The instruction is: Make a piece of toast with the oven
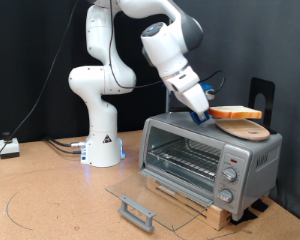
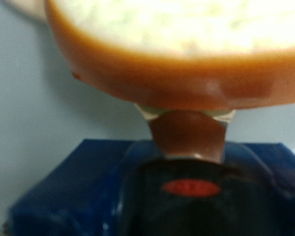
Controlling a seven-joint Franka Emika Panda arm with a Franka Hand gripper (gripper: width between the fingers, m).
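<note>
Gripper (image 1: 203, 113) sat over the top of the oven (image 1: 210, 160), tips down at the edge of the round wooden plate (image 1: 242, 127); its fingers were closed, though the blue fingers (image 2: 79, 192) showed only as a blurred mass in the wrist view. Surface was a brown tabletop (image 1: 50, 195), with a black curtain behind, black cables hanging down, and a small power box (image 1: 8, 147) at the exterior view's left edge. One oven stood on a wooden board, its glass door (image 1: 140, 195) dropped open flat toward the table, wire rack visible inside, knobs on the right panel. One piece of toast (image 1: 236, 113) was held at the gripper's fingertips above the plate on top of the oven, just to the exterior view's right of the gripper; in the wrist view the toast (image 2: 187, 39) filled the frame right ahead of the fingers. One arm, one plate, one black stand (image 1: 261, 95) behind the oven.
</note>
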